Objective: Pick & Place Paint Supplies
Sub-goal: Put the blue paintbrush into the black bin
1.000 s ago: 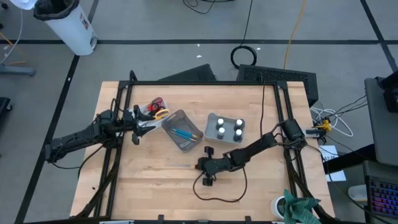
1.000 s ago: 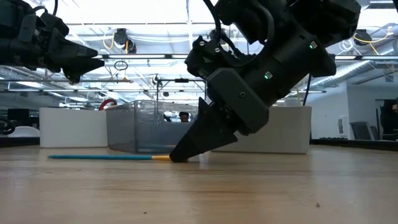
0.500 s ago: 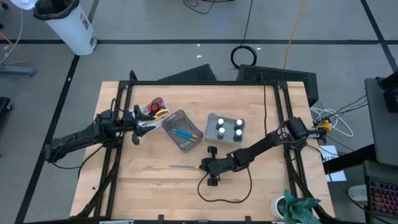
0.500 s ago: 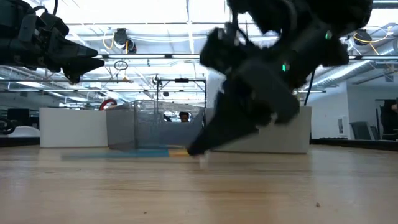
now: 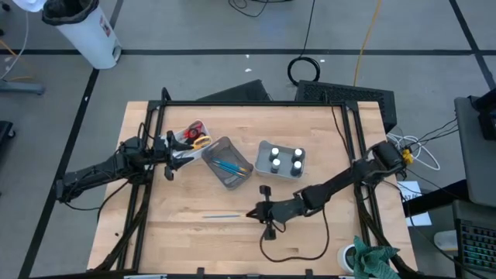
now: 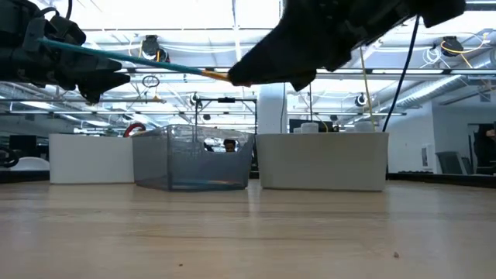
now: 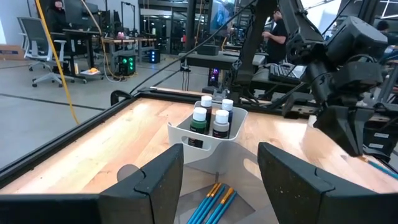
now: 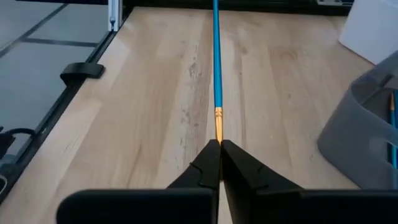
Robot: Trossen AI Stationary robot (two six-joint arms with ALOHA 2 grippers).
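Change: brush [image 6: 124, 57], lying on the bench [image 5: 194, 240] before, now lifted.
Brush: thin blue handle, orange ferrule.
Right hand [image 8: 219, 148]: pinching ferrule.
Left hand [image 7: 221, 177]: open, nine o'clock.

Both arms are matte black, built of slim jointed links that thicken into blocky housings toward each hand. The right hand [image 5: 252, 212] ends in two narrow black fingers [image 8: 208, 163] that taper to thin wedge tips, rising from a broad flat black body behind them. A thin black cable runs along the right arm [image 5: 333, 186] and loops loose beneath the wrist. The left hand [image 5: 188, 154] has wide black finger pads [image 7: 155, 181] with bevelled, angular faces and a dull sheen; behind it the left arm [image 5: 93, 177] is dark, with cabling along its links
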